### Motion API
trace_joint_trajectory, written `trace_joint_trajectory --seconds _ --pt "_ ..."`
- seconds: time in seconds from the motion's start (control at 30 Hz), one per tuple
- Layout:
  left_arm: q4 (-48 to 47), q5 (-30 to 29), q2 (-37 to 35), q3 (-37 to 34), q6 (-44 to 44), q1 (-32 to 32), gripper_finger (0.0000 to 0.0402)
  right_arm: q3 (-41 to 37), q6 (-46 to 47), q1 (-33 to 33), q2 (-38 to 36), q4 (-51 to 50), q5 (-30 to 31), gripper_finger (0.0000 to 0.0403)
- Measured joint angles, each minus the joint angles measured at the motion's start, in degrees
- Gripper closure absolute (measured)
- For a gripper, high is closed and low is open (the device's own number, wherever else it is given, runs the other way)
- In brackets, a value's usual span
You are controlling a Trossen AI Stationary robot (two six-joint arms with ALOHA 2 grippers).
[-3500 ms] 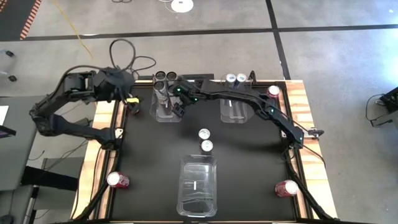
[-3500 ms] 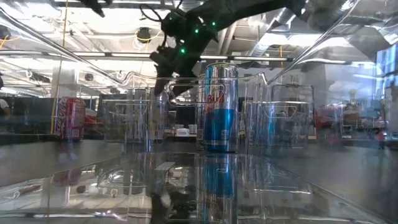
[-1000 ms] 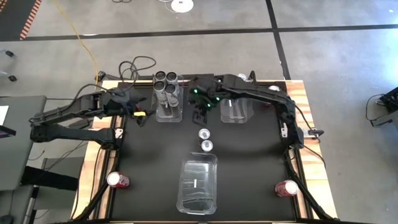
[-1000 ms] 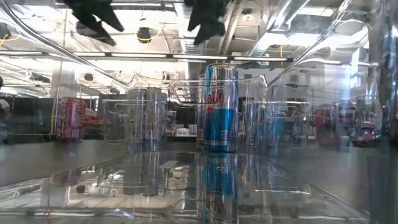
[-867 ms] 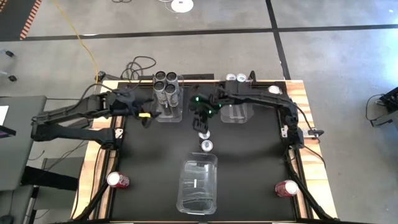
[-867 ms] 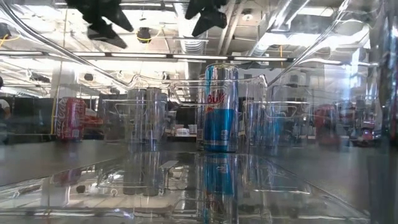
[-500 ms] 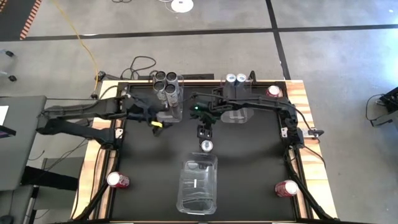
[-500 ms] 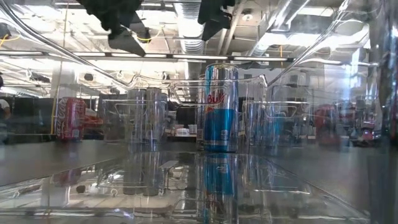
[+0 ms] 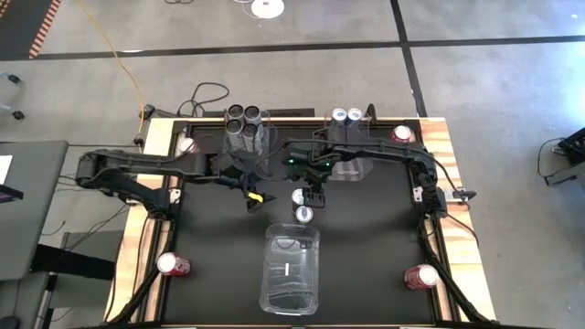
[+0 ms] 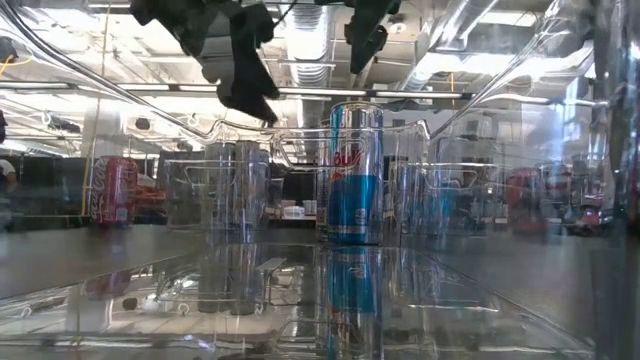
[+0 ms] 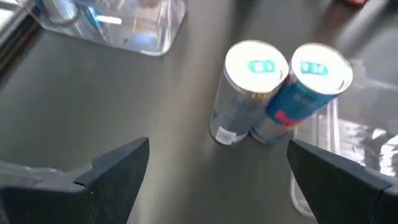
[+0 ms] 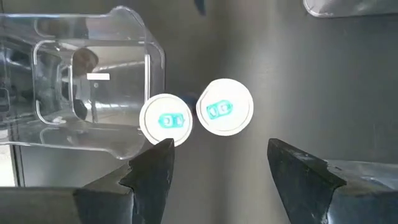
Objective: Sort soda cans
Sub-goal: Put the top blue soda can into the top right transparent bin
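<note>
Two blue-and-silver soda cans (image 9: 301,205) stand upright side by side at the table's middle, seen from above in the right wrist view (image 12: 224,106) and slantwise in the left wrist view (image 11: 249,93). My left gripper (image 9: 255,196) hovers open just left of them, above the table (image 10: 240,60). My right gripper (image 9: 314,192) hangs open over their right side, pointing down (image 12: 217,165). Several dark cans (image 9: 245,122) stand in the far-left clear bin, and two blue-and-silver cans (image 9: 345,115) stand in the far-right one. Red cans (image 9: 173,265) stand near the table's corners.
A clear bin (image 9: 291,272) with no cans in it lies at the near middle, close to the nearer can. Red cans stand at the near-right (image 9: 420,276), far-right (image 9: 400,134) and far-left (image 9: 187,145) corners. Bare black mat lies left and right of the middle pair.
My left gripper has swung from the far-left bin toward the table's middle and near edge, closing in on the two standing cans. My right gripper has come from between the far bins toward the near edge, then slightly right, over the same cans. The cans have stayed put.
</note>
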Motion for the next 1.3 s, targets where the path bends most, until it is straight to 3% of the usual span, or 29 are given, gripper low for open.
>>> trace_joint_trajectory --seconds 0.17,0.33,0.47,0.6,0.8,1.0,1.3 --pt "-0.91 0.13 0.62 0.0 0.0 -0.79 0.0024 -6.45 2.1 -0.87 -1.9 1.7 -0.03 0.0126" --pt "-3.04 0.13 -2.18 0.0 -0.05 -0.86 0.0024 -17.54 7.87 0.07 -9.07 9.3 0.58 0.0126" --pt "-3.63 0.01 -4.56 0.0 2.86 -0.86 0.0024 -26.48 14.98 2.45 -15.56 16.79 6.39 0.0126" --pt "-4.18 1.19 -4.35 0.02 12.26 -0.86 0.0024 -35.46 24.13 5.58 -23.29 22.57 13.4 0.0126" --pt "2.77 5.82 -1.14 0.06 20.79 -0.86 0.0024 -46.41 41.19 11.42 -32.16 28.32 19.37 0.0126" --pt "5.79 11.14 -1.02 0.63 16.8 -0.2 0.0024 -51.75 53.28 19.46 -37.06 29.96 25.17 0.0126" --pt "12.23 20.62 3.08 0.72 12.86 5.02 0.0024 -52.57 55.8 23.75 -38.71 28.3 34.29 0.0126"
